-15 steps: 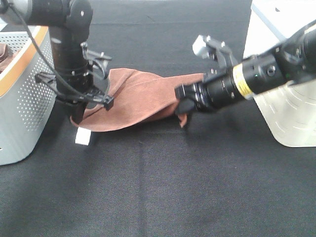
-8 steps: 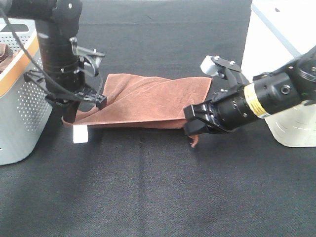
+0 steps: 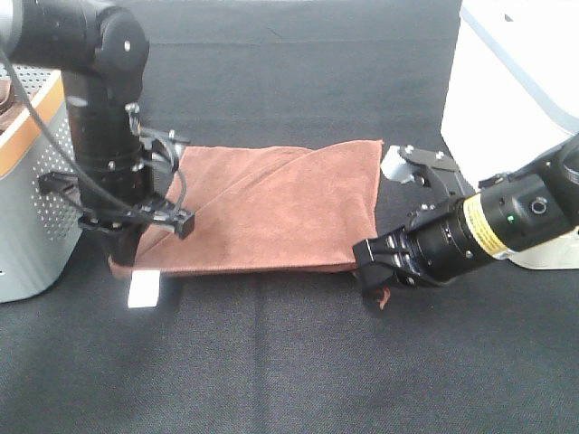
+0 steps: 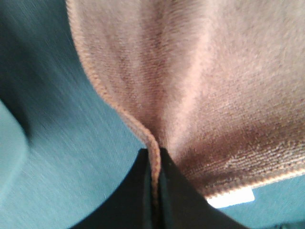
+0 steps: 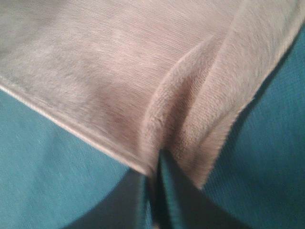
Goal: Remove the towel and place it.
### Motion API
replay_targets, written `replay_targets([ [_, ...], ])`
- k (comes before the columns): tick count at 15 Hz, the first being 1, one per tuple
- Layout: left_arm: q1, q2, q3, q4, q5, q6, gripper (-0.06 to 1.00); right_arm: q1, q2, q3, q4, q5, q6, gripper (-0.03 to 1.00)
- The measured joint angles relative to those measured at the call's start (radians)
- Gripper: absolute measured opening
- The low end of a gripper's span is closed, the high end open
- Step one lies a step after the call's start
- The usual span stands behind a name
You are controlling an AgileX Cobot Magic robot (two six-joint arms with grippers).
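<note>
The reddish-brown towel (image 3: 271,203) lies spread and nearly flat on the black table, one layer folded over another. My left gripper (image 3: 125,262) points down at the towel's near left corner and is shut on the stitched edge (image 4: 153,157). The white tag (image 3: 143,291) rests on the table just beside it. My right gripper (image 3: 372,284) reaches in low from the right and pinches the near right corner. In the right wrist view the towel (image 5: 119,71) bunches into a ridge between the closed fingers (image 5: 171,195).
A grey perforated box with an orange rim (image 3: 36,208) stands close to the left arm. A white container (image 3: 507,99) stands at the right, behind the right arm. Black tabletop (image 3: 271,362) stretches in front of the towel.
Both grippers have come toward the near side, the right one also lower, drawing the towel out from a twisted hanging strip into a broad sheet lying on the table. Both still hold their corners.
</note>
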State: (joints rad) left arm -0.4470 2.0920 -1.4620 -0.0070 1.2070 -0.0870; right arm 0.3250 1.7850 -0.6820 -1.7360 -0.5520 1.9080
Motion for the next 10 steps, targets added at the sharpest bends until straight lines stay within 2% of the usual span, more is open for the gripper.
replay_targets([
  [2,0.0,0.0,0.007,-0.007,0.0,0.001,0.0,0.0,0.0,0.008,0.0,0.002,0.0,0.3],
  [4,0.0,0.0,0.007,-0.017,0.0,0.001,0.05,0.0,0.0,0.008,0.0,0.006,0.0,0.5],
  [5,0.0,0.0,0.007,-0.025,0.0,0.001,0.14,0.0,0.0,0.008,0.0,0.006,0.0,0.59],
  [6,0.0,0.0,0.007,-0.031,0.0,0.001,0.37,0.0,0.0,0.008,0.0,-0.002,0.0,0.67],
  [7,0.0,0.0,0.007,-0.032,0.001,0.004,0.52,0.0,0.0,0.008,0.0,-0.007,0.0,0.69],
  [8,0.0,0.0,0.007,-0.032,0.001,0.004,0.52,0.0,0.0,0.008,0.0,-0.007,0.0,0.69],
  [10,0.0,0.0,0.007,-0.036,0.004,0.021,0.69,0.0,-0.012,0.009,0.0,-0.02,0.001,0.7],
])
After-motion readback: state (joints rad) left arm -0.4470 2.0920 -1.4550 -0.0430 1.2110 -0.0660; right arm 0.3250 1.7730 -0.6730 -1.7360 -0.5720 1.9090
